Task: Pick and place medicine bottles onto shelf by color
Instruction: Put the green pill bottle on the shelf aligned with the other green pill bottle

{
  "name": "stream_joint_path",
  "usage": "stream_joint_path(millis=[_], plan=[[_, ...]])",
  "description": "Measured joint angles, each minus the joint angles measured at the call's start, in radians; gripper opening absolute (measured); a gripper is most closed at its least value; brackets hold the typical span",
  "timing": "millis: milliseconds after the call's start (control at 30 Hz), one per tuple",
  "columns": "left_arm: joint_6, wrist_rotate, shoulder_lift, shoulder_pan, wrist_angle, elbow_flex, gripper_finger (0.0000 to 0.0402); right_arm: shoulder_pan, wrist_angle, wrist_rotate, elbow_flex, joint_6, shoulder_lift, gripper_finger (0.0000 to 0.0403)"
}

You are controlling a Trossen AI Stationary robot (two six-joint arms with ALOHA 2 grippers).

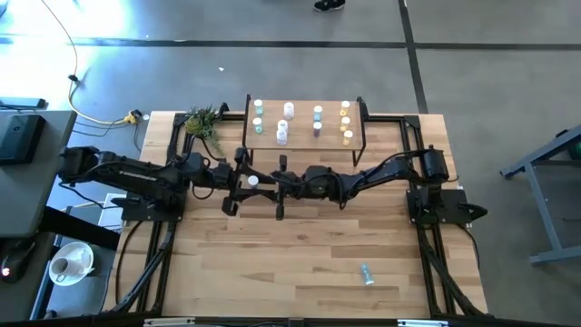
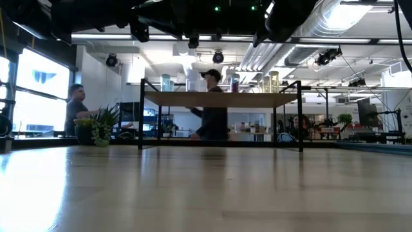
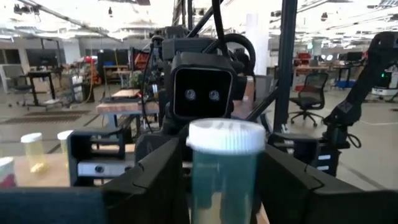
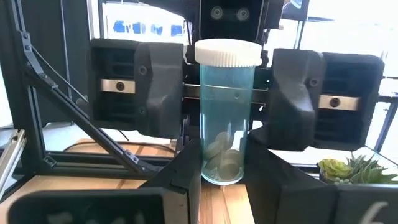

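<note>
While the clear light-blue plastic bottle with white ribbed cap [image 4: 227,112] hangs mid-handoff above the slatted tabletop [image 1: 300,263], just before the shelf's [image 1: 305,145] front edge, right gripper [image 4: 214,171] pinches its base. Left gripper [image 3: 221,180] stands part open, flanking it. Light, stiff, slick; grip mid-body.

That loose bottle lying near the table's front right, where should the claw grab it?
Grip the loose bottle around mid-body, coming straight down from above with the claw's fingers across its short width. It seems to lie on its side with bare table all around, so a sideways approach would likely just roll it.
</note>
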Motion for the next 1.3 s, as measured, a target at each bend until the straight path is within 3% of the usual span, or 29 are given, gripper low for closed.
stream_joint_path(millis=[333,733,1100,1300], plan=[[-0.003,-0.072,-0.221,0.0,-0.31,-0.001,0.0163,0.0,0.015,0.003,0.002,0.0,-0.002,0.008],[0.021,-0.123,-0.206,0.0,-0.3,-0.001,0.0155,0.0,0.016,0.004,0.002,0.0,-0.002,0.0081],[0.028,-0.12,-0.205,0.0,-0.299,-0.001,0.0094,0.0,0.015,0.007,0.002,0.007,-0.002,0.0082],[0.026,-0.12,-0.205,0.0,-0.299,-0.001,0.0085,0.0,0.015,0.007,0.001,0.003,-0.002,0.0083]])
